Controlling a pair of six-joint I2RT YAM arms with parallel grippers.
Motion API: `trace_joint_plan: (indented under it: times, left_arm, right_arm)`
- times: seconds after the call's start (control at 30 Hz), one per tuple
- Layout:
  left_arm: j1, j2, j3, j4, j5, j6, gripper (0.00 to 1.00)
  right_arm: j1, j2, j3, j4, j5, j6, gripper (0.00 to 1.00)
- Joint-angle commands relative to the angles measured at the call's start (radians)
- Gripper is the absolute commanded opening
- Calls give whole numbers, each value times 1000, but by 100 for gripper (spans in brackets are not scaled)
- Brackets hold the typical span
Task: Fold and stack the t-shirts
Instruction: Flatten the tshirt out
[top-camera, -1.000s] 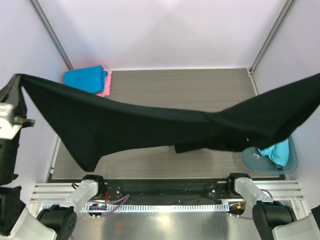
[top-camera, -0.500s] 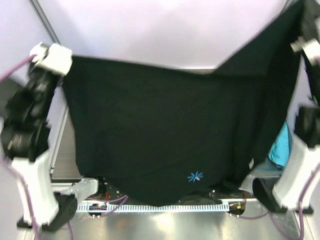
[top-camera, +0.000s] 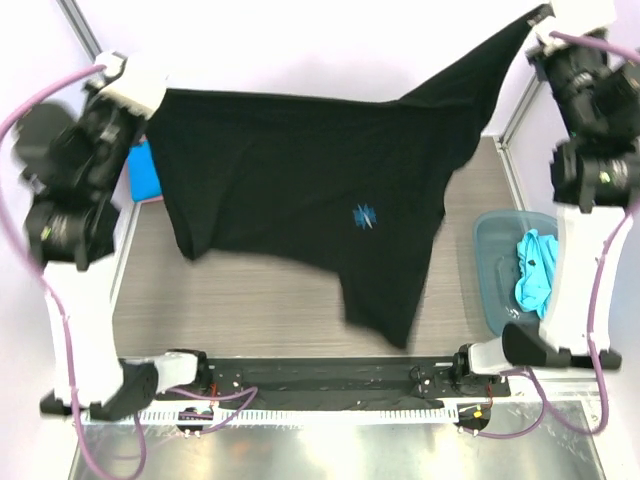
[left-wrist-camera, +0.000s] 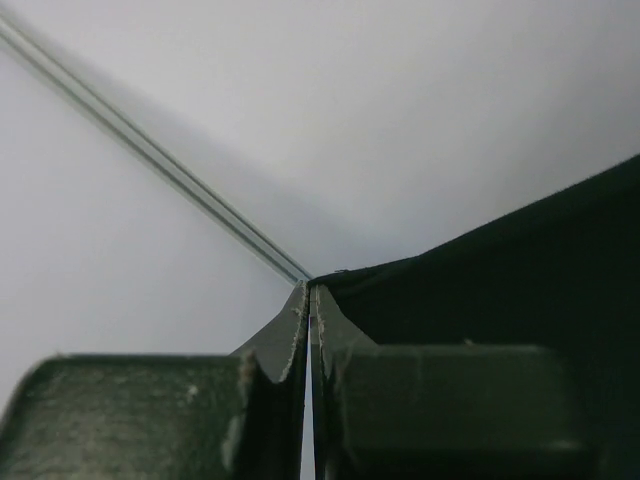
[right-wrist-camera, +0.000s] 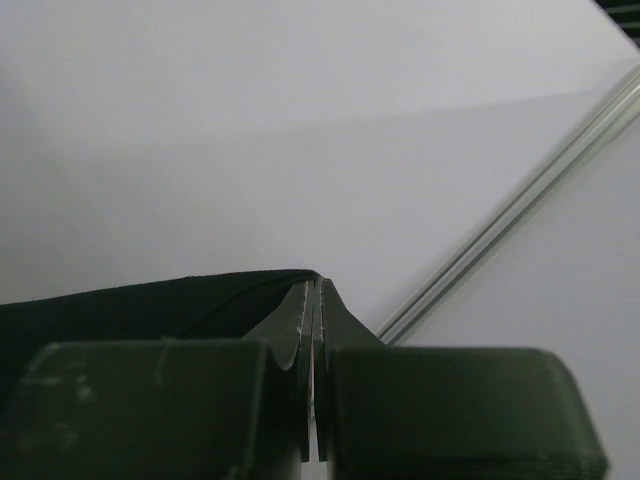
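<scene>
Swung back, one black t-shirt (top-camera: 300, 180) hangs clenched by left gripper (left-wrist-camera: 310, 300) and right gripper (right-wrist-camera: 315, 292).

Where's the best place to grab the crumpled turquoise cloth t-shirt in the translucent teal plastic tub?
Pinch the crumpled turquoise cloth t-shirt at its bunched top, likely from straight above: the translucent teal plastic tub walls it in sideways.
</scene>
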Motion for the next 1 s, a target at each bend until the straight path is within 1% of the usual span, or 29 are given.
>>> trace_joint_plan:
  times: [0.0, 0.13, 0.27, 0.33, 0.47, 0.63, 0.73, 0.87, 0.93, 0.97]
  left_arm:
    - [7, -126, -10, 129, -6, -6, 0]
    - [7, -204, -57, 131, -2, -15, 0]
    - [7, -282, -103, 131, 23, -34, 0]
    - [7, -316, -102, 129, 28, -41, 0]
    - [7, -334, -65, 140, 18, -57, 0]
    - [7, -298, 53, 145, 18, -66, 0]
    - [7, -249, 88, 142, 6, -58, 0]
    - [8, -180, 70, 125, 15, -51, 0]
    - [7, -164, 44, 122, 21, -47, 0]
    - [7, -158, -5, 123, 24, -32, 0]
  right_arm:
    - [-5, -151, -12, 135, -3, -20, 1]
    - [-5, -243, -52, 127, -19, -43, 1]
    - [-5, -320, -46, 100, -26, -47, 1]
    - [-5, -350, -25, 83, -26, -51, 1]
    - [-5, -375, 29, 66, -23, -55, 1]
    - [-5, -343, 147, 57, -15, -81, 1]
    - [-5, -288, 193, 63, -10, -104, 1]
    - [-5, -197, 198, 83, -6, -124, 1]
    - [-5, -182, 144, 96, -29, -132, 1]
    - [-5, -177, 108, 113, -33, -132, 1]
